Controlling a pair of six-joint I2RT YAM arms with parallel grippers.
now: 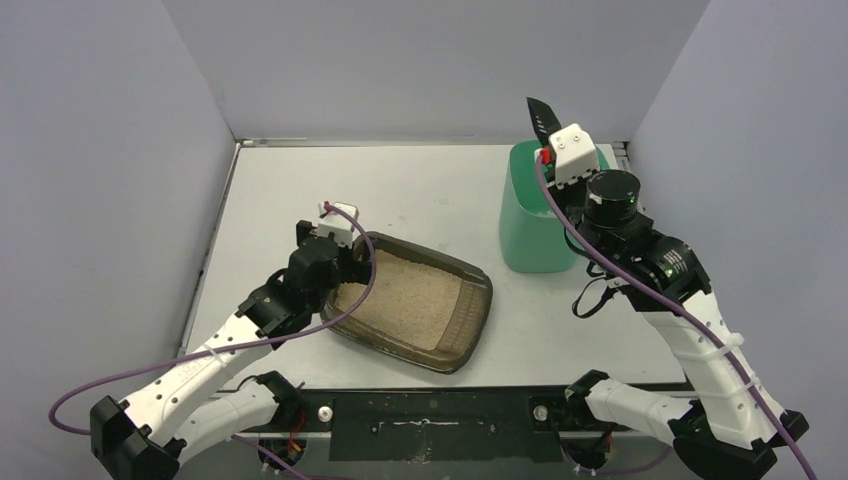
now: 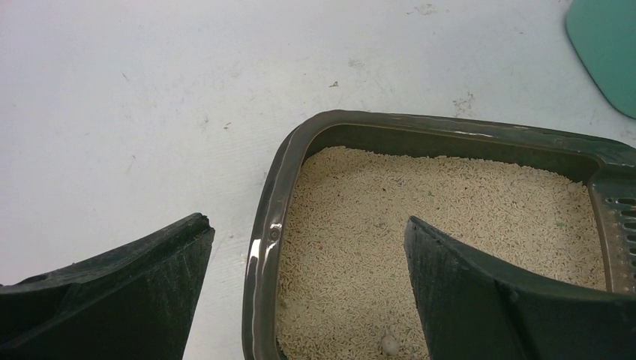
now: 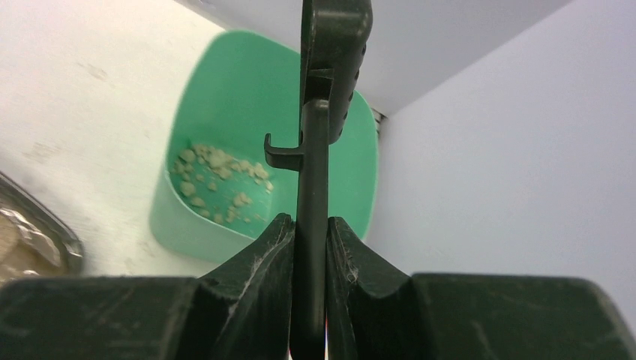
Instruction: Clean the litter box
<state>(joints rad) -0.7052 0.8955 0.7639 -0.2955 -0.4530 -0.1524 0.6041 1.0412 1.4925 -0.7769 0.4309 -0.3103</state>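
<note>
Two arms work over a white table (image 1: 420,190); items are listed from largest to smallest.

(a) Litter box (image 1: 478,300): lies flat on the table at centre-left, set at an angle, near the bin but apart from it. It holds a level bed of beige granules, and a ribbed shelf runs along its right end. The shell looks like stiff moulded plastic with a glossy, probably slippery rim. With its fill it is likely fairly heavy, and the loose grains would spill if it were tipped. The wide rim and side wall are the natural place to take hold, best with one finger inside and one outside, keeping the tray level.

(b) Bin (image 1: 525,235): mint green, upright, at the right rear of the table.

(c) Left hand (image 2: 307,225): spread wide and straddling the box's left rim, with one finger over bare table and the other over the granules. Neither finger touches the box.

(d) Right hand (image 3: 309,225): pressed together on the scoop handle, raised above the bin.

(e) Scoop (image 1: 541,115): black and slotted, seen edge-on from the wrist, its head up and over the bin's mouth.

(f) Clumps (image 3: 217,169): pale lumps scattered on the bin floor.
</note>
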